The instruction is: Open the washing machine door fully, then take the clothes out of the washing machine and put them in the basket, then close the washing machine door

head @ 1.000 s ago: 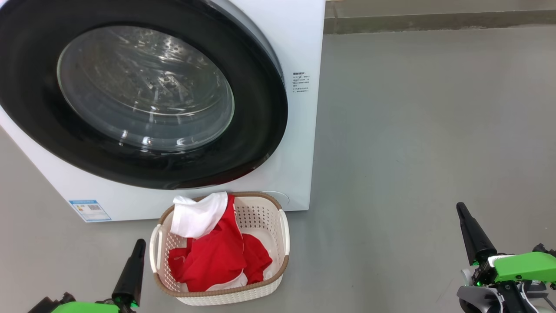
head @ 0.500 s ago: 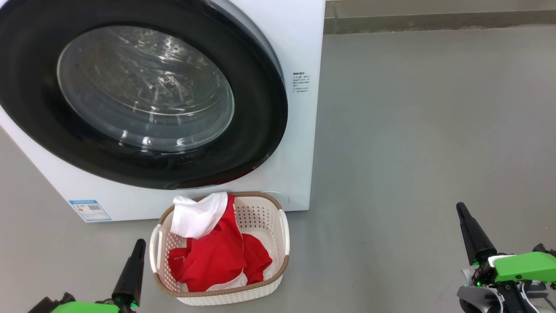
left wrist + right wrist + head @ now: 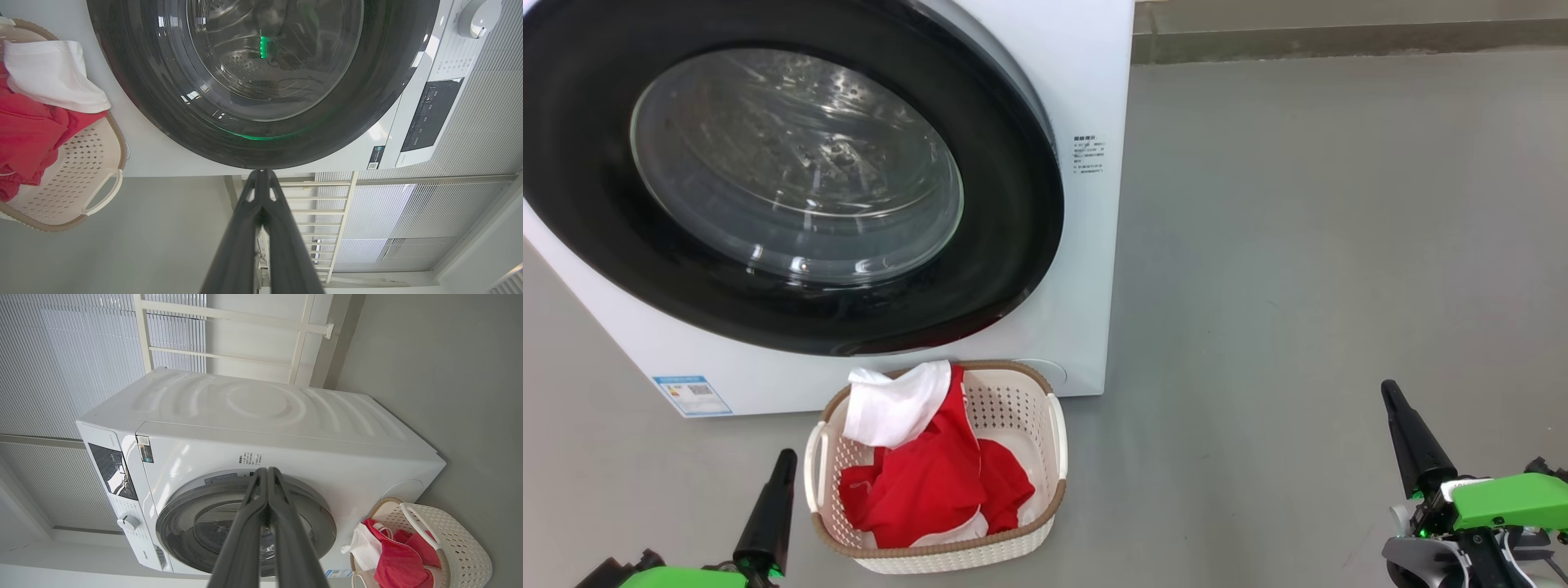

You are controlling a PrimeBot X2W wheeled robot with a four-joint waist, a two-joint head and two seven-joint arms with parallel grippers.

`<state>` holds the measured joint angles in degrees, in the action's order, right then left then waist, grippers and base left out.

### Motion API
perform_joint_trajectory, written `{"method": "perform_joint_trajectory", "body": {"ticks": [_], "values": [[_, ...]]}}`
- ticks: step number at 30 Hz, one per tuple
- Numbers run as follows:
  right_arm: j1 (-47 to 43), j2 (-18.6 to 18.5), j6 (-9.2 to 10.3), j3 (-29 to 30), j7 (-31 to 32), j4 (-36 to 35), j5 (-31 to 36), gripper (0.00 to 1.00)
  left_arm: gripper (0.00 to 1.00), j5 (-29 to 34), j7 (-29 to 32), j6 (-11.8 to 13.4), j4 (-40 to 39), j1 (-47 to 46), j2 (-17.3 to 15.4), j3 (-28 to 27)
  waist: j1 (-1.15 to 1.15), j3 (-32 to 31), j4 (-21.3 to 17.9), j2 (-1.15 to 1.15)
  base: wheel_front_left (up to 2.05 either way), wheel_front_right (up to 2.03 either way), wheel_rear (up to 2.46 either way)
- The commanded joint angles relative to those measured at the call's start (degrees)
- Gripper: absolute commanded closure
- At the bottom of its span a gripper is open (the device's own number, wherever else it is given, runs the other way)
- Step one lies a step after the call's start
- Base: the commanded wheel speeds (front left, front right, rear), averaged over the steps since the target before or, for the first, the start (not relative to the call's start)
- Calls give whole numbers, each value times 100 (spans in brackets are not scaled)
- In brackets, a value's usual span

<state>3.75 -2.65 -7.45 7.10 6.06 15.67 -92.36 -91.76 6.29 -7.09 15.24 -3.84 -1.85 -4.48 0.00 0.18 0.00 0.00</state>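
Well, my left fingers [image 3: 243,228] are pressed together right up to the tips, with nothing between them. My right fingers [image 3: 247,522] are closed the same way and also hold nothing. In the head view each pair sits low in its own corner, left and right, over the grey floor [image 3: 1298,245].

The left pair is just beside the basket [image 3: 964,559] at bottom centre. The clothes [image 3: 931,482] lie heaped inside it, and a white panel hangs over its far rim. Just behind it, the washing machine [image 3: 1086,82] takes up the upper left. The washing machine door [image 3: 1013,245] looks flat against the front, and I see no red through the glass. I judge the job done, or nearly so.

Several things could go wrong:
- **Latch:** The door may only be resting shut, since I cannot see the latch. It could then swing out over the basket.
- **Basket:** A careless sweep of my left arm could knock the basket, which is close to it.
- **White panel:** The draped panel could slide onto the floor if the basket is jolted.

I count one machine, one door, one basket and two pairs of fingers. The clothes are one tangled heap, and I cannot tell how many pieces it holds.
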Motion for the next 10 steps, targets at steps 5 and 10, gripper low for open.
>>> {"method": "perform_joint_trajectory", "body": {"ticks": [5, 10], "values": [[241, -40, -3, -77, 28, -166, 4, 100, 100, -40, 20, -40, -120, -235, -103, -205, 0, 0, 0, 0, 0, 0, 0], [241, -38, -3, -75, 29, -166, 5, 100, 100, -40, 20, -40, -120, -235, -103, -205, 0, 0, 0, 0, 0, 0, 0]]}}
